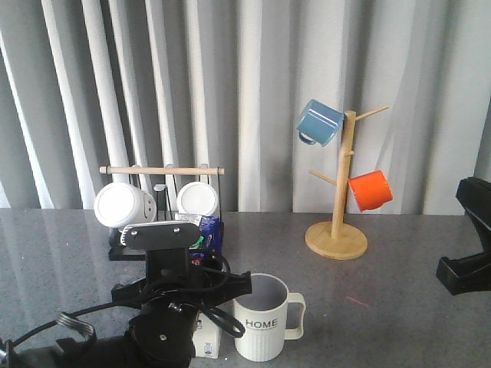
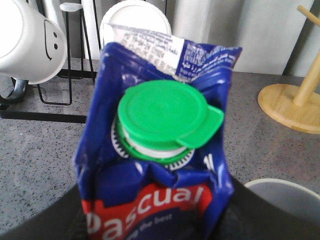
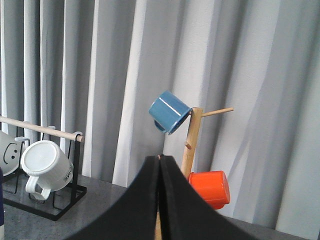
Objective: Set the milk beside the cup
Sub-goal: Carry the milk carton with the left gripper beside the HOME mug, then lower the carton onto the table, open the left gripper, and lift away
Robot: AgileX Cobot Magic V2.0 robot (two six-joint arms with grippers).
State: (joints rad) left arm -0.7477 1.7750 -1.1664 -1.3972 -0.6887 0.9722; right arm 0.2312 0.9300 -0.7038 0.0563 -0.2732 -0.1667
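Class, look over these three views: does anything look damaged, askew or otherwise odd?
Yes: the milk carton in the left tool is crumpled, its blue sides creased and buckled around the green cap, its gable top bent. Nothing looks spilled. The cup stands upright beside it.

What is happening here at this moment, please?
The left gripper holds the tall blue-and-white milk carton with a green round cap, its jaws shut on it, just beside the cream ribbed "HOME" mug on the grey table. The right gripper is shut, holds nothing, and waits off to the side.
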